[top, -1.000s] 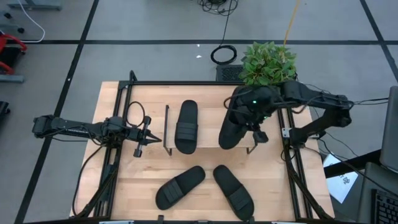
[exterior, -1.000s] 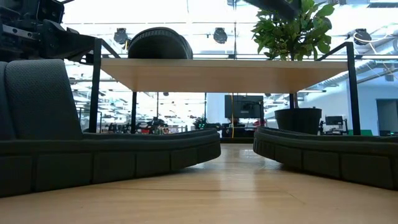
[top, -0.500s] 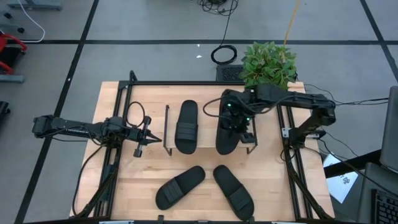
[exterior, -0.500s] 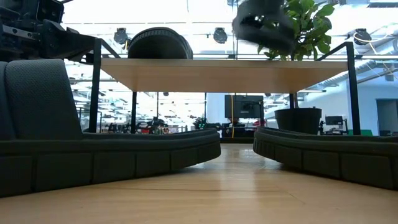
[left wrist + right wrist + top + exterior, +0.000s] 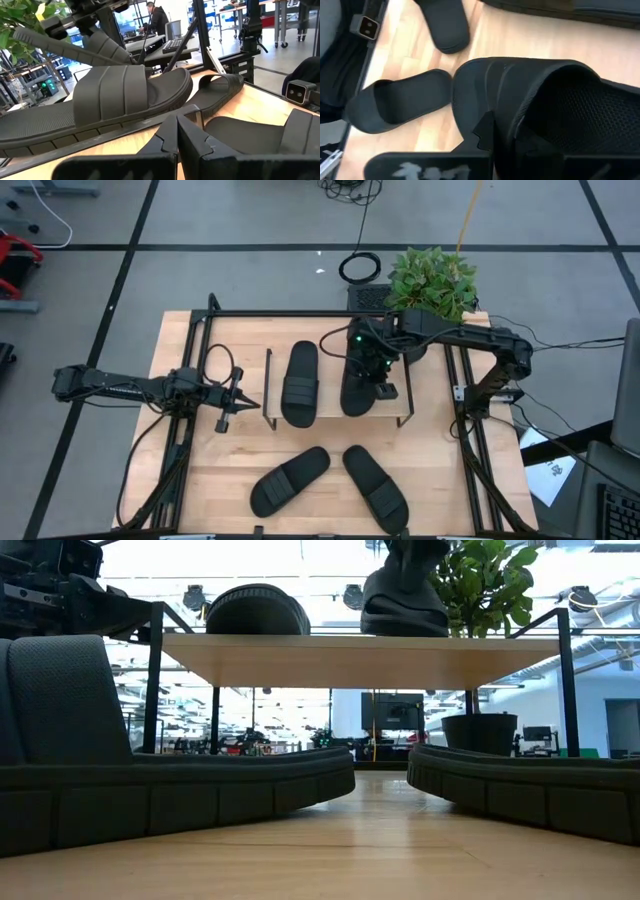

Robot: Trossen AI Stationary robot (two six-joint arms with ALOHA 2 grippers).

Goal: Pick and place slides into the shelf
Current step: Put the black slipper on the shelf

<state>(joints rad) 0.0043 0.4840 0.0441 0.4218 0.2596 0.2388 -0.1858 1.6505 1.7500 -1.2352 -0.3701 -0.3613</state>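
Note:
Four black slides show. One slide lies flat on the light-wood shelf, which stands on thin black end frames. Two more slides lie on the tabletop near its near edge. My right gripper is over the shelf's right half, shut on the fourth slide. In the low view that slide hangs right at the shelf board. My left gripper waits shut, level with the shelf, just left of its left end frame. My right gripper pinches the slide's wide strap at its edge, one finger outside the strap, the other under it, coming from above. The slide is tilted in the hold; its lower end is at the shelf board, touching or not I cannot tell.
A potted plant stands at the table's far right corner, close behind my right arm. Black frame rails run along the table's left and right sides. Bare wood lies between the shelf and the two slides on the table.
My right gripper has carried the slide toward the table's left and downward, from above the shelf's right end to a spot over the board beside the slide lying there. The slide has come down to the board's level. My left arm has kept still.

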